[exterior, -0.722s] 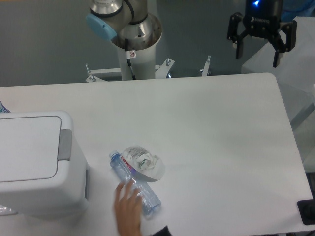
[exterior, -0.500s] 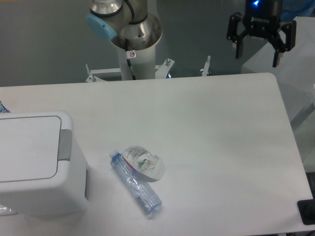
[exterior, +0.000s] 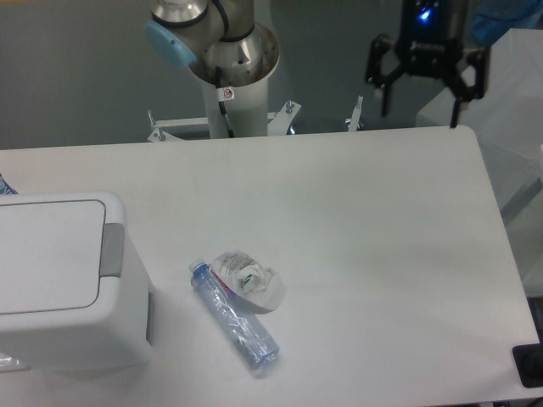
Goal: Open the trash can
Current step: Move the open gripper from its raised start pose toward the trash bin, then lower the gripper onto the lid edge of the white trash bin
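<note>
I see clear plastic bottle (exterior: 232,317) lying on white worktop (exterior: 365,237) nearest lower edge, blue cap pointing up-left. Crumpled wrapper in shallow white bowl (exterior: 248,281) touching bottle, just right of cap end. Trash can (exterior: 64,284) at worktop's left edge, lid flat and shut, grey push tab (exterior: 112,251) on right lid edge, facing bottle. Arm base (exterior: 231,64) beyond far edge. Claw (exterior: 422,95) high at far right corner, fingers spread apart, empty, well apart from trash can.
</note>
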